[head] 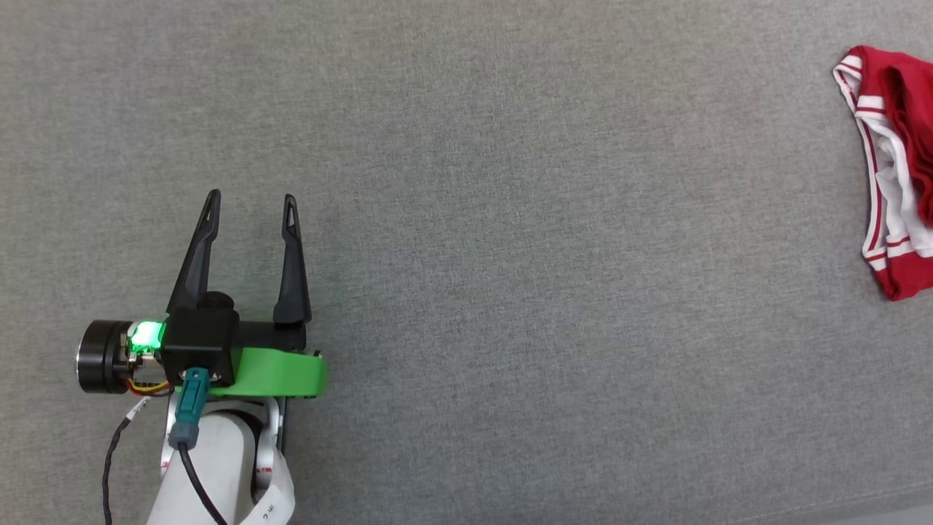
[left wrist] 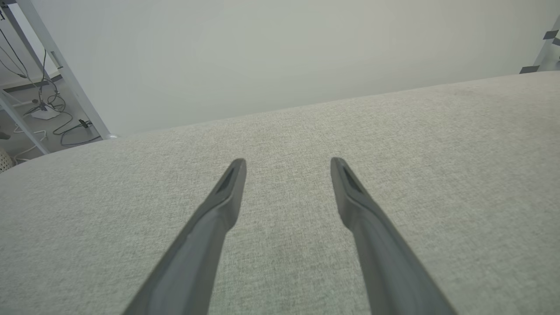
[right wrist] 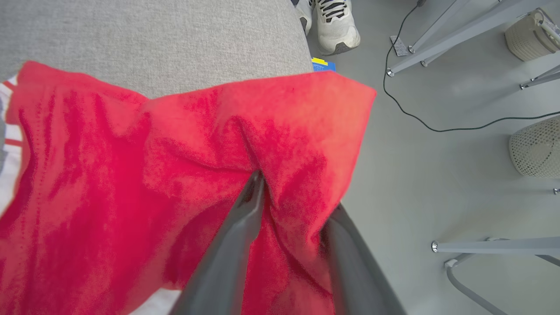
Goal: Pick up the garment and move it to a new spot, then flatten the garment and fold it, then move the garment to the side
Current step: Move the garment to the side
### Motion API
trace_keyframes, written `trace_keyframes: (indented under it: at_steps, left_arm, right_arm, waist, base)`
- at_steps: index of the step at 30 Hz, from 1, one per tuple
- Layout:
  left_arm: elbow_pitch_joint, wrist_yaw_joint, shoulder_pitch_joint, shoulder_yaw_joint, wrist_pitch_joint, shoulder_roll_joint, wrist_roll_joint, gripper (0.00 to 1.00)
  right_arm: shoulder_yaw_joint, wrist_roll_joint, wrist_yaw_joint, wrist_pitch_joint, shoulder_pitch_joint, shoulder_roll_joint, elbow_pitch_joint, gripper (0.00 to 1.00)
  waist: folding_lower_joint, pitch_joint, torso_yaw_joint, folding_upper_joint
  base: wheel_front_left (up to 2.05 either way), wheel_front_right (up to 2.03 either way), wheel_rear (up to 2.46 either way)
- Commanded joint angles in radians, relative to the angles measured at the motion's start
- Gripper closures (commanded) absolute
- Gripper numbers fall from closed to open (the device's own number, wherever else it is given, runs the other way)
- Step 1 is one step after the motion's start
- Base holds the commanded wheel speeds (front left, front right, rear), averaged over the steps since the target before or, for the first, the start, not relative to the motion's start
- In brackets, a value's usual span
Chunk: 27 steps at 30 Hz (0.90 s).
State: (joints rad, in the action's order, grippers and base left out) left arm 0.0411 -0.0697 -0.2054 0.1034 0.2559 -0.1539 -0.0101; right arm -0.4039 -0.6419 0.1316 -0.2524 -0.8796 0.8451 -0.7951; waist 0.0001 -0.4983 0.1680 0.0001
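Observation:
The garment (head: 900, 182), red with white, red-striped trim, lies bunched at the far right edge of the grey cloth-covered table (head: 510, 219), partly cut off by the head view. In the right wrist view its red cloth (right wrist: 131, 175) hangs over the table's edge. My right gripper (right wrist: 293, 197) has its fingers parted, with a fold of the cloth between them that covers the right fingertip. My left gripper (head: 251, 197) stands open over bare table at the lower left, far from the garment. In the left wrist view the left gripper (left wrist: 286, 164) has nothing between its fingers.
Beyond the table's edge, the right wrist view shows grey floor with a person's white shoe (right wrist: 337, 22), a black cable (right wrist: 437, 127), metal frame legs (right wrist: 455, 39) and a pale woven basket (right wrist: 536, 148). A blue object (right wrist: 323, 64) lies by the table's corner.

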Motion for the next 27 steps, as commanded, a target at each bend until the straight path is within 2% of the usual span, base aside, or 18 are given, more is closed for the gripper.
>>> trace_keyframes:
  at_steps: [1, 8, 12, 15, 20, 23, 27]
  left_arm:
    - [-0.003, -0.008, 0.001, -0.001, 0.006, 0.003, -0.006, 0.0]
    - [-0.02, -0.022, 0.055, -0.006, 0.006, 0.022, -0.026, 0.0]
    - [-0.031, -0.023, 0.094, -0.014, 0.006, 0.028, -0.039, 0.0]
    - [-0.038, -0.022, 0.117, -0.022, 0.006, 0.033, -0.049, 0.0]
    - [-0.042, -0.027, 0.144, -0.028, 0.006, 0.041, -0.05, 0.0]
    - [-0.045, -0.025, 0.16, -0.027, 0.006, 0.045, -0.051, 0.0]
    - [-0.047, -0.023, 0.181, -0.028, 0.006, 0.049, -0.053, 0.0]
  right_arm:
    - [0.005, 0.013, -0.001, 0.03, -0.009, -0.002, -0.008, 0.0]
    - [0.032, 0.098, -0.001, 0.256, 0.02, -0.022, 0.028, 0.0]
    - [0.092, 0.153, -0.001, 0.38, 0.052, -0.074, 0.075, 0.0]
    - [0.152, 0.202, -0.001, 0.454, 0.095, -0.133, 0.129, 0.0]
    - [0.267, 0.281, -0.001, 0.506, 0.188, -0.247, 0.264, 0.0]
    - [0.335, 0.324, -0.001, 0.513, 0.276, -0.343, 0.389, 0.0]
    - [0.372, 0.378, -0.001, 0.514, 0.42, -0.474, 0.568, 0.0]
  waist:
    - [-0.0001, 0.041, -0.01, -0.0001]
    - [-0.0001, 0.156, -0.038, -0.0001]
    - [-0.0001, 0.214, -0.053, -0.0001]
    - [-0.0001, 0.25, -0.067, -0.0001]
    - [-0.0001, 0.298, -0.091, -0.0001]
    - [-0.0001, 0.328, -0.109, -0.0001]
    - [-0.0001, 0.361, -0.13, -0.0001]
  base:
    - [0.0, 0.0, 0.0]
    - [0.0, 0.0, 0.0]
    - [0.0, 0.0, 0.0]
    - [0.0, 0.0, 0.0]
    - [0.0, 0.0, 0.0]
    - [0.0, 0.0, 0.0]
    - [0.0, 0.0, 0.0]
